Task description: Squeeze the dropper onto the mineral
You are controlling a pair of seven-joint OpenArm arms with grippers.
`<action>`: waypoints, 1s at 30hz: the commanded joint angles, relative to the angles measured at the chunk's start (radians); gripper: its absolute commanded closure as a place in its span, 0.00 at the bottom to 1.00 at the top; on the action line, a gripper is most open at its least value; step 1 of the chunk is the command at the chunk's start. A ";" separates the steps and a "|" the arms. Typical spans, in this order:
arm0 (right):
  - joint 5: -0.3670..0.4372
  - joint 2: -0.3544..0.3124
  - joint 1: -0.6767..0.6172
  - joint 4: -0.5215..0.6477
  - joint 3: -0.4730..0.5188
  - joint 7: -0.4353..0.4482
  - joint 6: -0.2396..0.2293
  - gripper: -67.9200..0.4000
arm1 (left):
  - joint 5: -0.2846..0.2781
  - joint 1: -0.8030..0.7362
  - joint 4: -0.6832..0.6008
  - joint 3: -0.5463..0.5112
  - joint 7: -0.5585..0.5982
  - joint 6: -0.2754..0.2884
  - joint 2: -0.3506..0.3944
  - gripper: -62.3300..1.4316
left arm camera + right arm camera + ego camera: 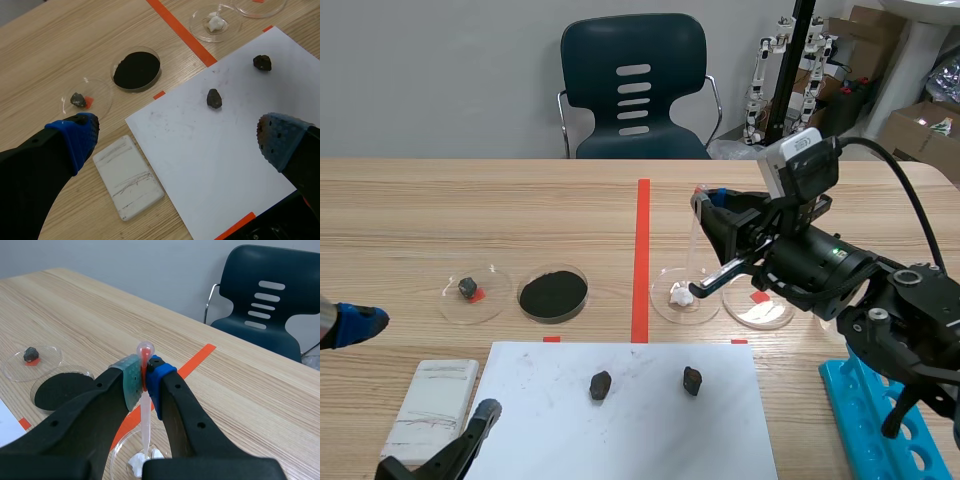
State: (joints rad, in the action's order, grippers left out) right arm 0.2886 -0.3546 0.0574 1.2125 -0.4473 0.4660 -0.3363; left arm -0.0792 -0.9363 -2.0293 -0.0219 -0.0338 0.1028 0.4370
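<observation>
Clear dropper upright, bulb pinched in right tool; tip at, possibly touching, white mineral in clear dish.

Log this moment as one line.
right gripper: shut on dropper | dropper: near upright, tip at white mineral in dish | left gripper: open, empty, over paper edge

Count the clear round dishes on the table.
4, in a row: the far-left dish holds a dark stone; the next dish holds black powder; the third dish, right of the tape, holds a white mineral; the fourth dish looks empty. The right arm may hide more.
</observation>
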 commanded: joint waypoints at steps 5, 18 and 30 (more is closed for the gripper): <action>0.012 0.000 0.023 0.012 0.007 0.019 -0.001 0.97 | -0.005 -0.005 -0.006 -0.001 0.013 -0.002 -0.006 0.00; 0.031 0.000 0.023 0.012 0.007 0.018 -0.001 0.97 | -0.005 -0.005 -0.006 -0.001 0.013 -0.002 -0.006 0.00; 0.031 0.000 0.023 0.012 0.007 0.018 -0.001 0.97 | -0.005 -0.005 -0.006 -0.001 0.013 -0.002 -0.006 0.00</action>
State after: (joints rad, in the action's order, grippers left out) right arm 0.3042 -0.3546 0.0574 1.2125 -0.4473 0.4660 -0.3363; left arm -0.0792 -0.9363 -2.0293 -0.0219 -0.0338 0.1028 0.4370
